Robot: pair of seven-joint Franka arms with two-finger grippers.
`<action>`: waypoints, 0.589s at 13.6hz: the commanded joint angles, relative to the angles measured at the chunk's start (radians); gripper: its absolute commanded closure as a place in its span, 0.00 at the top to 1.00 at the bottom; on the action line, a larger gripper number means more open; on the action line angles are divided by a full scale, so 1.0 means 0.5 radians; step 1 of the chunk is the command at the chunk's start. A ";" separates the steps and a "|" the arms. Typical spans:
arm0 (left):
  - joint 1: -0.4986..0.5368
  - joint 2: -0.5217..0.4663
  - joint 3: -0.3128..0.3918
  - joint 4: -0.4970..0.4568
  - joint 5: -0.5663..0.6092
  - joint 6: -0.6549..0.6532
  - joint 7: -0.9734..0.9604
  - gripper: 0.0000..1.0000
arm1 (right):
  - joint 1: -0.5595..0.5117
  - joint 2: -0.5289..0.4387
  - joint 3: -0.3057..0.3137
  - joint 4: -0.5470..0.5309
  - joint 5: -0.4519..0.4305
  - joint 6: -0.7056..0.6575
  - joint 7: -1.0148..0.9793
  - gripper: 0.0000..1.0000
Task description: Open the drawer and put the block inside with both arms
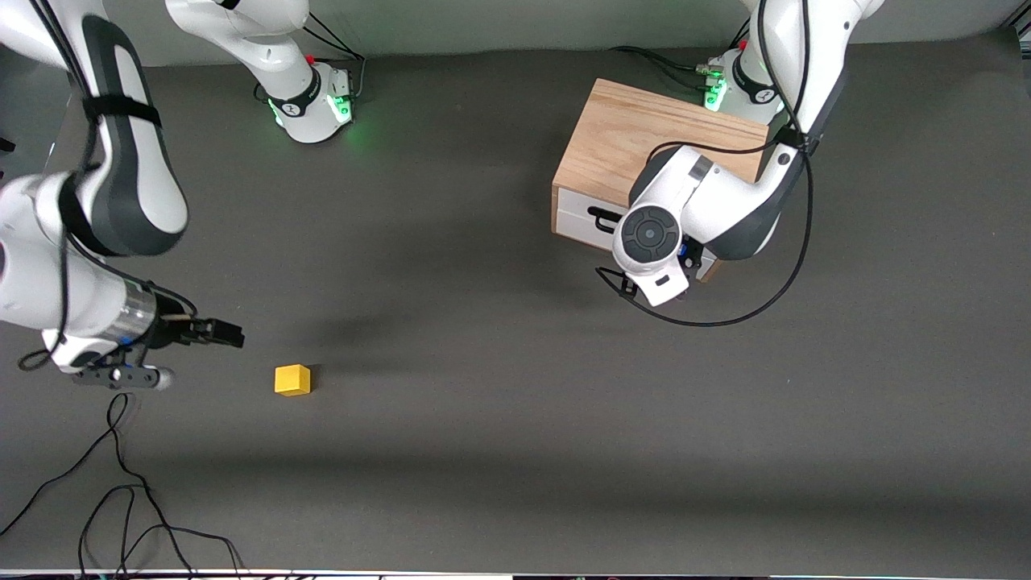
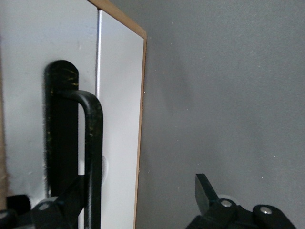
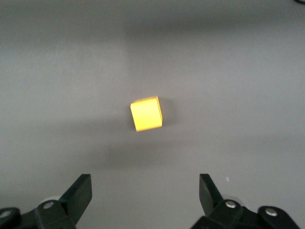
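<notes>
- left gripper [image 2: 143, 200]: fingers wide apart at drawer [image 1: 581, 217] handle [image 2: 90, 143]; 1 finger by the bar, grip not closed
- right gripper [image 3: 144, 193]: fingers wide open, holding nothing; block [image 3: 146, 114] on worktop [image 1: 515, 419], apart

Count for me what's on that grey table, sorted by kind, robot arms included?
Robot arms: 2, left gripper at the drawer handle, right gripper near the block.
Wooden cabinets: 1
Yellow blocks: 1
Total: 4

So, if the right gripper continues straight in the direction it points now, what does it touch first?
Most likely the block: it lies straight ahead of the open right gripper, between the finger lines, with only bare table around. Depth is unclear.
</notes>
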 commanded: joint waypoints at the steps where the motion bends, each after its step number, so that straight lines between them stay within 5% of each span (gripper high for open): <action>1: -0.020 0.009 0.007 0.007 0.022 0.047 -0.044 1.00 | 0.040 0.200 -0.004 0.024 -0.030 0.231 -0.019 1.00; 8: -0.011 0.076 0.007 0.117 0.090 0.164 -0.011 1.00 | 0.123 0.560 -0.013 0.015 -0.190 0.658 -0.013 1.00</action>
